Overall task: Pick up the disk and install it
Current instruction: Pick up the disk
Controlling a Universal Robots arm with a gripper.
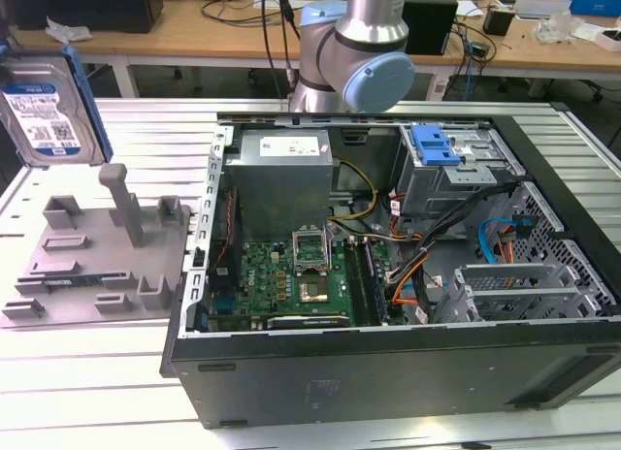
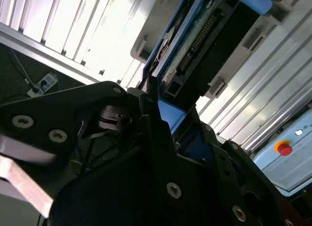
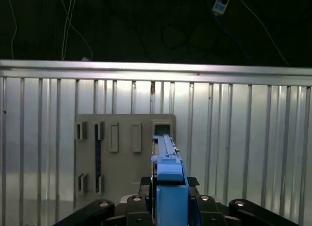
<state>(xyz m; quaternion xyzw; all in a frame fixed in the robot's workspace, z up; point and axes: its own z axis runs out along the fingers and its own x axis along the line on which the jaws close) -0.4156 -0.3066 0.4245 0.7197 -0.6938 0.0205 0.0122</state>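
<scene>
one black computer case (image 1: 388,372) lies open on its side nearest the camera in the exterior view, on one metal table (image 1: 146,130) with long grooves. inside the case i count one green board (image 1: 291,285), one big grey power box (image 1: 281,183) on the far side, and one grey metal box with one blue latch (image 1: 434,144) toward the exterior view's right. bunches of wires (image 1: 427,256) lie between them. one silver and blue robot arm (image 1: 354,43) stands behind the case on the far side

one grey plastic plate (image 1: 97,256) with posts and slots lies flat on the table, just beside the case on the exterior view's left

one disk (image 1: 39,115) is at the far left of the exterior view, above the far end of that plate. it stands upright, with its blue and white label facing the camera and its blue frame around it. i cannot tell if it touches the plate

in the first wrist view the gripper (image 3: 169,206) has the disk's blue frame between its two black fingers (image 3: 139,206), one on each side. the jaws are closed tight on the frame, and the grey plate lies past the disk's end. in the second wrist view the disk (image 2: 204,36) sticks out from the fingers over the grooved table
</scene>
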